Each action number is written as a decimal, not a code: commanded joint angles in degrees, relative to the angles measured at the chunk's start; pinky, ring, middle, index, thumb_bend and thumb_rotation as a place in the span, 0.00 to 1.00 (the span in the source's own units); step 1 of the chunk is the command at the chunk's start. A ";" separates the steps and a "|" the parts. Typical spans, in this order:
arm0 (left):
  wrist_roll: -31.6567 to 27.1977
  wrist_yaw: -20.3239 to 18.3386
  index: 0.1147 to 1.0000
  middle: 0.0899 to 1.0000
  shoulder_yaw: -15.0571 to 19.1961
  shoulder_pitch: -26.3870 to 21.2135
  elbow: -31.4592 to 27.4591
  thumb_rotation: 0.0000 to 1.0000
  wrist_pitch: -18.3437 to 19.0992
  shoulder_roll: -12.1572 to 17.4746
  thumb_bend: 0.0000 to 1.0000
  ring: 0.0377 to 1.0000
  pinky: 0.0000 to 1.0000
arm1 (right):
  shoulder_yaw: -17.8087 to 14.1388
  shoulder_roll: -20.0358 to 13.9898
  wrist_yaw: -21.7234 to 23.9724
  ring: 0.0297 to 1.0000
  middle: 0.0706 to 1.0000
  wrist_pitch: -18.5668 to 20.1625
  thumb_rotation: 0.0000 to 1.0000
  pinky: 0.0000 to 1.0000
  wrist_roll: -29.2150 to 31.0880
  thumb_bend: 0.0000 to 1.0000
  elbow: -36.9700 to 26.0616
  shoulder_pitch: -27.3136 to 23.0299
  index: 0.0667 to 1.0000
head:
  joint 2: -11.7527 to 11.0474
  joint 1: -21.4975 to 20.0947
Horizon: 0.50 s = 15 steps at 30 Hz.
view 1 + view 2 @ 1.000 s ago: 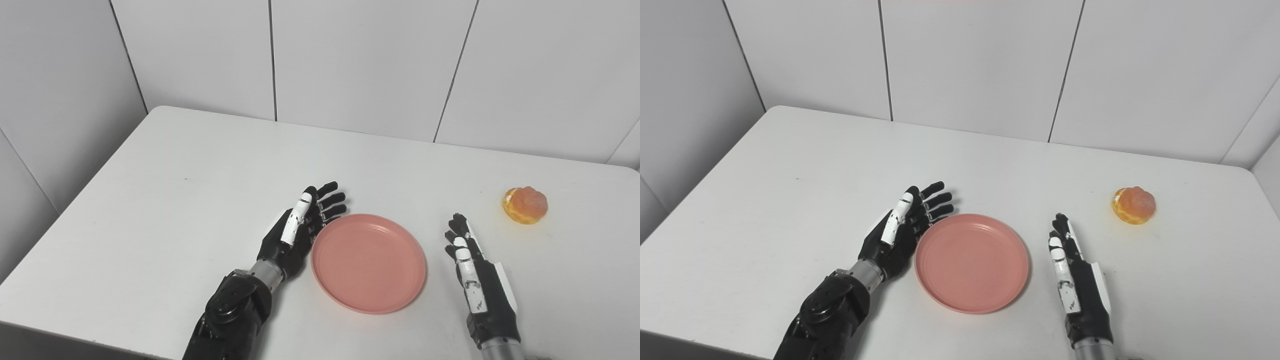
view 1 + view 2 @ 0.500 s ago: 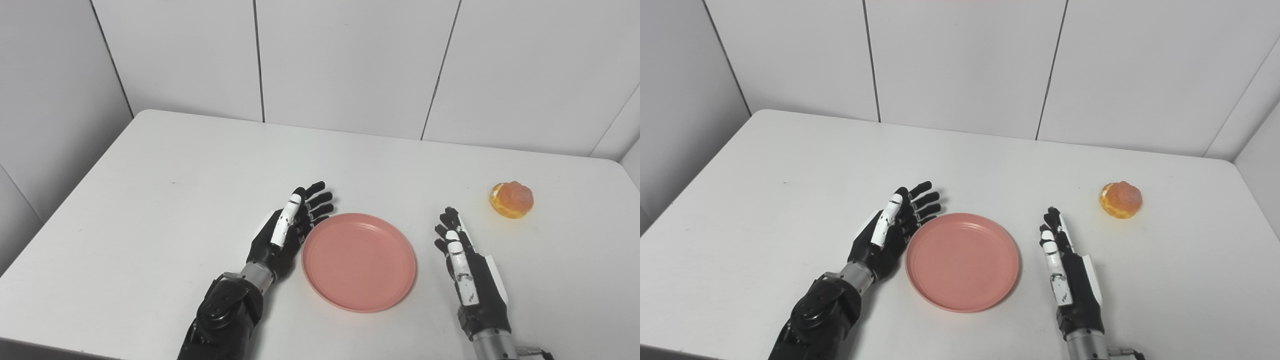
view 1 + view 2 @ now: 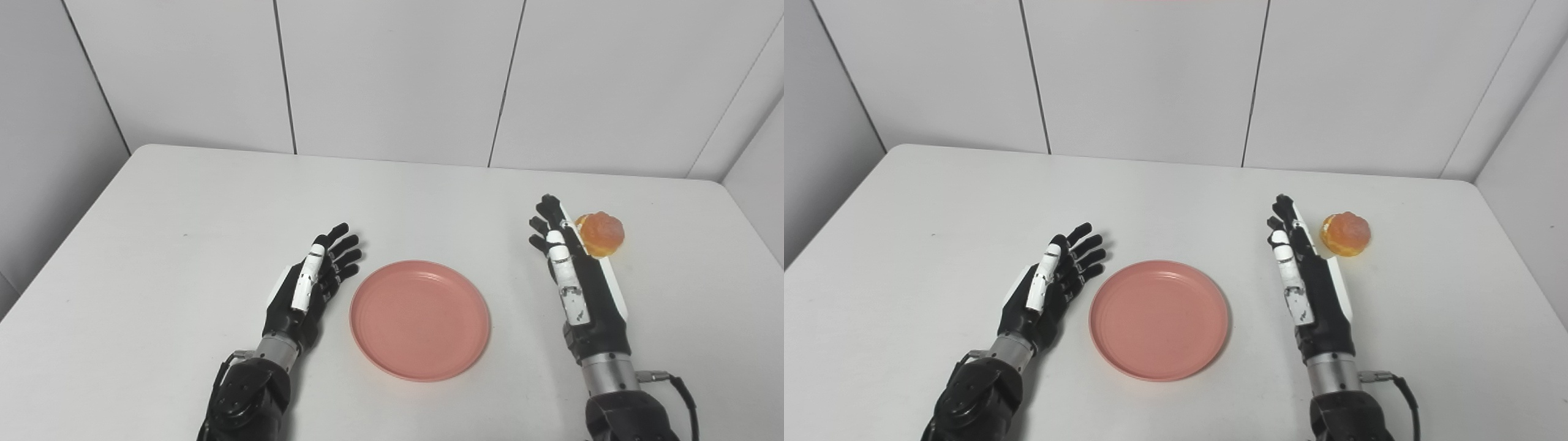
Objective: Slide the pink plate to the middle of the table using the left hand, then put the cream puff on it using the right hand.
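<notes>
**Plate at centre, puff at two o'clock**

Near the middle of the white tabletop (image 3: 184, 202) lies the pink plate (image 3: 420, 318), a round, shallow dish of smooth matte plastic with a low raised rim and faint concentric rings in its well. It holds nothing.

At nine o'clock from the plate sits the left robot hand (image 3: 309, 285), black with a white strip along one finger. Its fingers are straight and spread apart, pointing toward one o'clock, and they grip nothing. A narrow strip of bare tabletop separates it from the plate's rim.

At three o'clock from the plate is the right robot hand (image 3: 1304, 275), turned on edge, also black with white panels. Its fingers are stretched out and pointing to twelve o'clock, empty.

The cream puff (image 3: 1345, 233) rests on the tabletop at two o'clock from the plate, just beside the right robot hand's fingertips on their outer side. It is a lumpy, rounded bun with a glossy orange-brown crust and a pale seam of filling along its left edge. Whether the hand touches it cannot be told.

Behind the tabletop stands a wall (image 3: 392, 73) of plain pale panels with thin dark joints.
</notes>
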 commanded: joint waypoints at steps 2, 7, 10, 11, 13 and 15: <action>1.71 0.48 0.86 0.88 0.21 0.59 -0.60 1.00 -3.34 0.72 0.44 0.87 0.89 | -0.94 -0.86 -0.32 0.93 0.95 1.12 1.00 0.92 -0.55 0.37 -2.58 -2.98 0.95 | -0.17 -0.73; 2.79 0.56 0.85 0.87 0.62 1.86 0.31 1.00 -6.75 1.20 0.46 0.87 0.89 | -0.57 -2.37 -0.72 0.90 0.91 2.44 0.99 0.88 -5.09 0.41 -3.34 -4.67 0.91 | -0.70 -2.21; 2.95 0.30 0.85 0.87 0.91 3.27 0.95 1.00 -8.14 1.76 0.47 0.87 0.89 | -0.39 -3.52 -0.37 0.87 0.90 1.96 0.89 0.85 -7.23 0.42 -3.41 -6.18 0.90 | -1.01 -3.37; 2.87 0.23 0.85 0.87 0.92 3.56 1.02 1.00 -8.33 1.87 0.47 0.87 0.89 | -0.40 -3.73 -0.23 0.86 0.89 1.91 0.87 0.84 -7.50 0.41 -3.43 -6.48 0.89 | -1.01 -3.37; 2.38 -0.08 0.85 0.87 0.99 4.26 1.42 1.00 -8.89 2.06 0.46 0.87 0.90 | -0.54 -4.08 -0.04 0.86 0.89 2.35 0.82 0.83 -7.85 0.41 -3.63 -7.22 0.89 | -1.28 -4.10; 2.20 -0.36 0.85 0.87 0.84 5.24 1.24 1.00 -9.20 2.27 0.46 0.87 0.90 | -0.75 -4.79 0.43 0.87 0.91 3.41 0.79 0.84 -8.13 0.40 -3.99 -8.23 0.89 | -1.50 -4.94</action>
